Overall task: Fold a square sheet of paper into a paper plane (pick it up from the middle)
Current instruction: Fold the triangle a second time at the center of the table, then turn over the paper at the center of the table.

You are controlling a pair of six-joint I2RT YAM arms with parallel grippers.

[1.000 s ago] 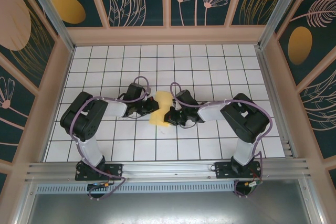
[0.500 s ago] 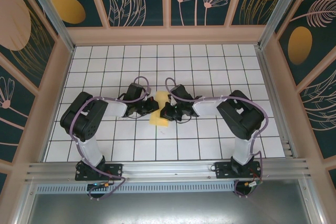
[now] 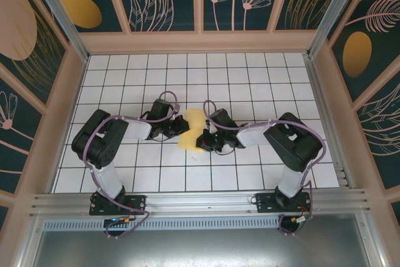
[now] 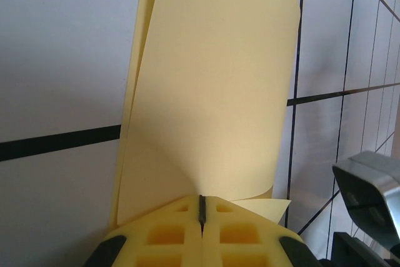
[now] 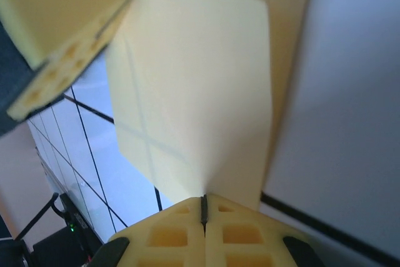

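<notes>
The square sheet of paper (image 3: pixel 192 128), thin and yellow-orange, is held between both arms over the middle of the white grid table, bent into a curved fold. My left gripper (image 3: pixel 182 126) is shut on its left edge; in the left wrist view the sheet (image 4: pixel 206 85) rises from the closed yellow pads (image 4: pixel 169 229) and curls over. My right gripper (image 3: pixel 201 139) is shut on the right edge, and the paper (image 5: pixel 200 98) stands up from its closed pads (image 5: pixel 244 232). The left gripper's yellow fingers (image 5: pixel 56 23) show at the upper left of the right wrist view.
The white grid table (image 3: pixel 250 85) is enclosed on three sides by tall wood-framed walls (image 3: pixel 200 42). An aluminium rail (image 3: pixel 200 201) runs along the near edge with both arm bases on it.
The right gripper swung in toward the left one, pushing the sheet narrower, then drew back out to the right and slightly nearer. The left arm held still.
</notes>
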